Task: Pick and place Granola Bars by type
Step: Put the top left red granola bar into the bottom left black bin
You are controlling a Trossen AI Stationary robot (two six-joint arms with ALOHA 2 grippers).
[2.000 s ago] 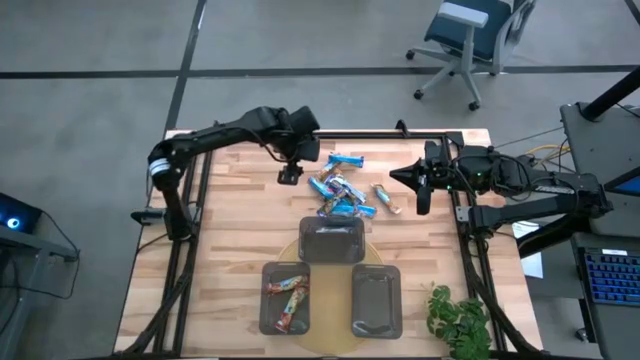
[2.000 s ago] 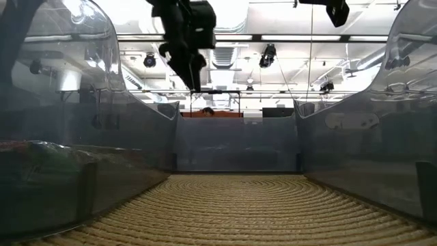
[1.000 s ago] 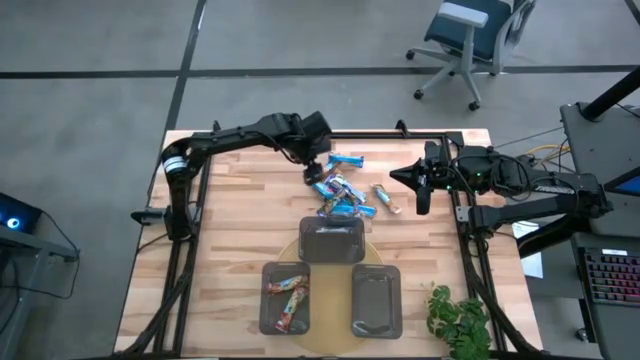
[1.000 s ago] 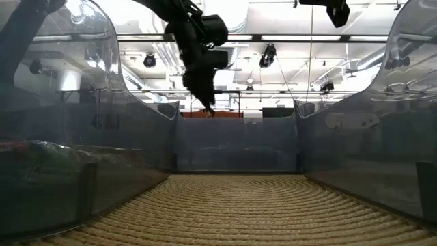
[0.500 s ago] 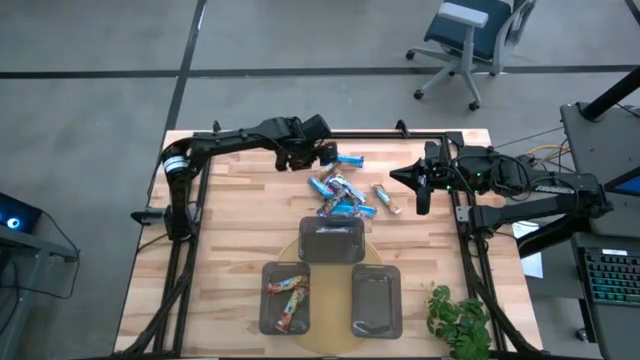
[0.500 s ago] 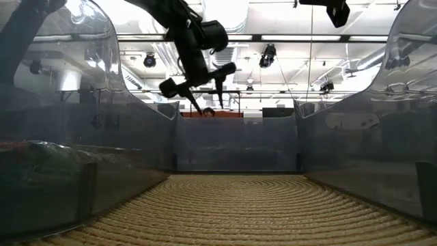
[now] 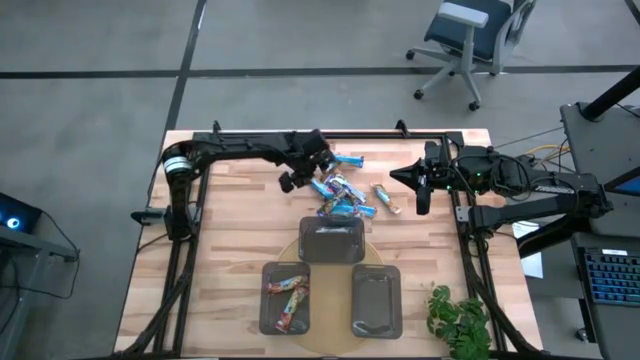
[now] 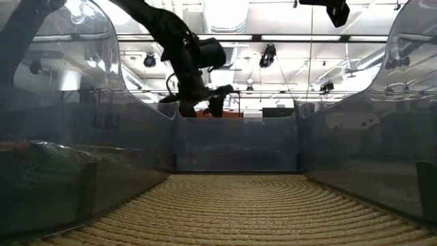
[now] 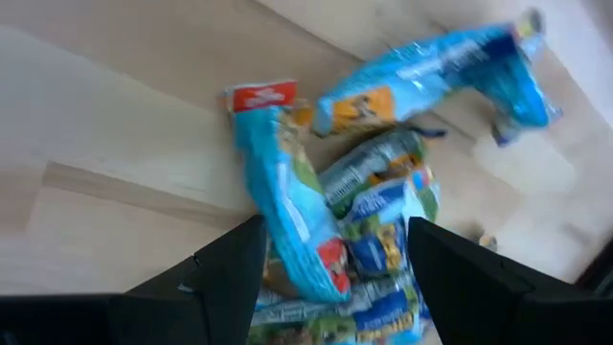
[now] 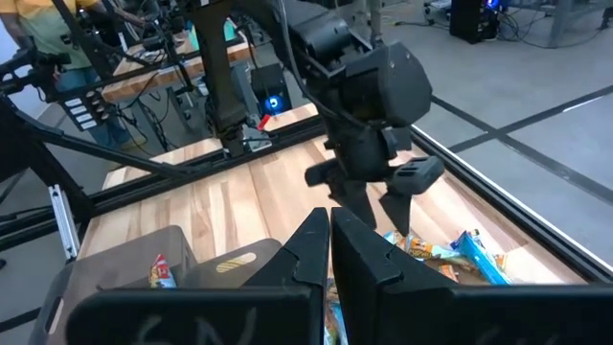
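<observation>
The left gripper (image 7: 300, 176) has come down to the pile of bars (image 7: 341, 194) with fingers spread and holding nothing, the right gripper (image 7: 421, 188) waits shut, and only one tray (image 7: 285, 297) has bars, so most sorting is left.

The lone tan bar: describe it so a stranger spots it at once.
On the wooden table, find the heap of blue granola bars behind the three dark trays. Beside the heap, towards the right arm, lies one bar apart. It is mostly tan, not blue.
</observation>
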